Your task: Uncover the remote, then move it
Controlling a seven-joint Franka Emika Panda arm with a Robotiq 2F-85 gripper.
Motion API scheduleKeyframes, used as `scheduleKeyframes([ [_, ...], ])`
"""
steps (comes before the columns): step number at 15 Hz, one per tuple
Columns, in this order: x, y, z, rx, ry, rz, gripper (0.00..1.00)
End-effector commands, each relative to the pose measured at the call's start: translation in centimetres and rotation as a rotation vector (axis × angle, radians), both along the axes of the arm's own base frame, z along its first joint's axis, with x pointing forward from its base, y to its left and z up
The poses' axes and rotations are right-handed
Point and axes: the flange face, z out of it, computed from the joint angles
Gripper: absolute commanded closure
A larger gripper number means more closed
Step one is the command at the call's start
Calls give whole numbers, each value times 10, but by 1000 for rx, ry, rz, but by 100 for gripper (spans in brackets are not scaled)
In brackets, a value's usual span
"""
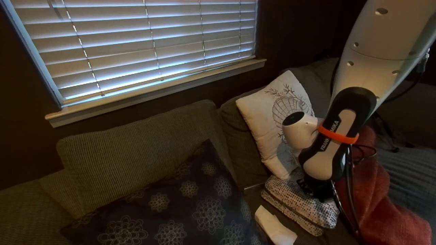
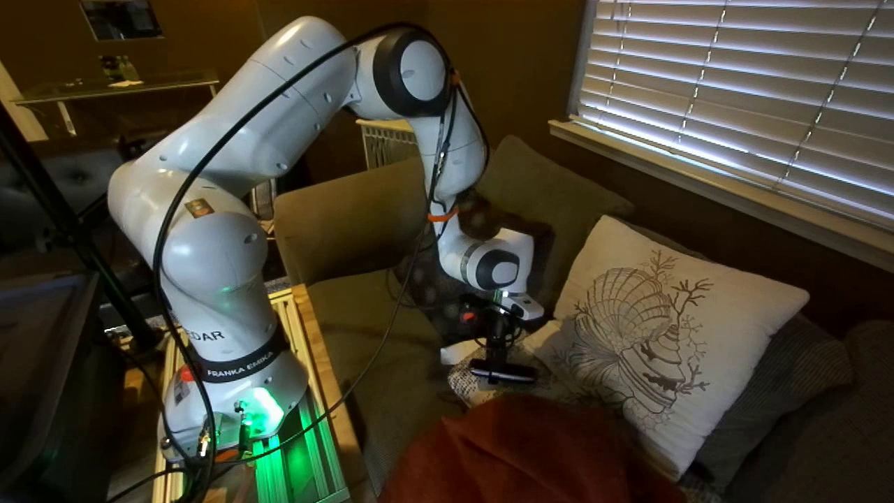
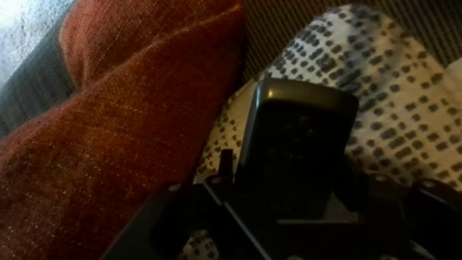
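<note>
The remote (image 3: 296,133) is a black bar with faint buttons, uncovered, at the middle of the wrist view. My gripper (image 3: 287,171) has its fingers on both sides of the remote's long edges and appears shut on it. In an exterior view the remote (image 2: 518,373) lies flat and level under my gripper (image 2: 497,346), over the black-and-white dotted cushion (image 2: 464,383). I cannot tell whether it touches the cushion. In an exterior view my gripper (image 1: 316,189) is over the dotted cushion (image 1: 289,190), and the remote is hidden there. The remote's near end is lost in the dark between the fingers.
A red-orange blanket (image 3: 137,108) lies beside the dotted cushion. A white shell-print pillow (image 1: 272,126) leans on the sofa back close to the wrist. A white paper-like piece (image 1: 275,227) and a dark flower-print pillow (image 1: 190,211) lie on the cushion's other side.
</note>
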Motion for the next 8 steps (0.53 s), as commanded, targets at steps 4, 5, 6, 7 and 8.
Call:
scheduleKeyframes([
  [4,-10,18,7,11,-18,276,60],
  [5,-10,19,7,20,-23,309,60],
  [6,-10,20,5,31,-20,339,60],
  [7,-9,21,6,42,-17,367,60],
  [8,-9,23,6,52,-7,403,60],
])
